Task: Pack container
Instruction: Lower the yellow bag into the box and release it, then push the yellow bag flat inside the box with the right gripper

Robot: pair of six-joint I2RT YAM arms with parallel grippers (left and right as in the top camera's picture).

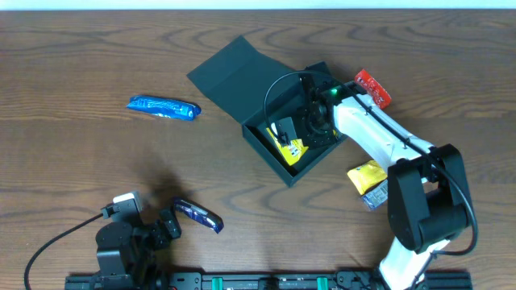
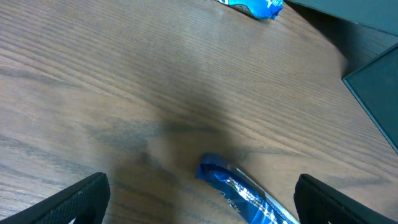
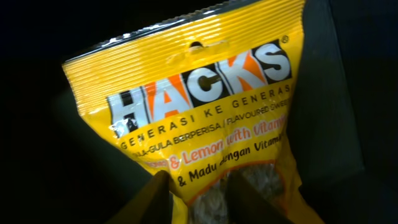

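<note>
The container [image 1: 260, 142] is a dark teal square box lying open at mid-table, its flap lid [image 1: 234, 71] folded back to the upper left. My right gripper [image 1: 297, 131] is down inside it, closing on a yellow Hacks sweet packet [image 1: 293, 151]. In the right wrist view the fingers [image 3: 208, 199] are closing over the packet's lower part [image 3: 193, 99] against the dark box interior [image 3: 339, 112]. My left gripper [image 1: 167, 225] is open near the front left edge. A dark blue snack packet [image 1: 198, 215] lies just right of it, between the open fingers [image 2: 202, 199] in the left wrist view [image 2: 249, 196].
A light blue packet [image 1: 164, 107] lies left of the box and shows at the top of the left wrist view [image 2: 252, 5]. A red packet [image 1: 373, 87] lies right of the box. A yellow packet [image 1: 365, 175] and a silvery one [image 1: 375, 196] lie beside the right arm's base.
</note>
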